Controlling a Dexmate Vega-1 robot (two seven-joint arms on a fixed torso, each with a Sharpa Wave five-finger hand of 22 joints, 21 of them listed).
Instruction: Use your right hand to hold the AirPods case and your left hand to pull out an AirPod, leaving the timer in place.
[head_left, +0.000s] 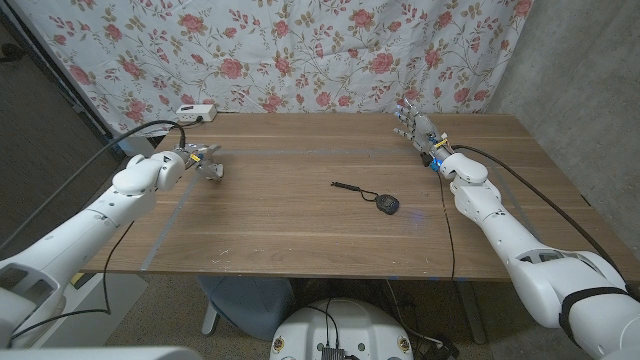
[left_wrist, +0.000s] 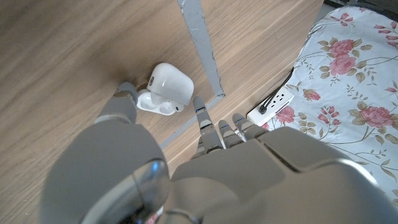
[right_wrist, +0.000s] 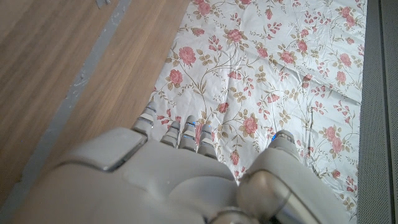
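Observation:
The white AirPods case lies on the wood with its lid open, and a white earbud shows in it. My left hand hovers right over the case at the table's left side. Its thumb is beside the lid and its fingers are spread past the case, gripping nothing. The black round timer, with a thin strap trailing left, lies near the table's middle. My right hand is raised at the far right back of the table with fingers apart and empty, far from the case.
A white power strip sits at the table's back left edge, just beyond the case. Grey tape lines run across the wood. A floral curtain hangs behind the table.

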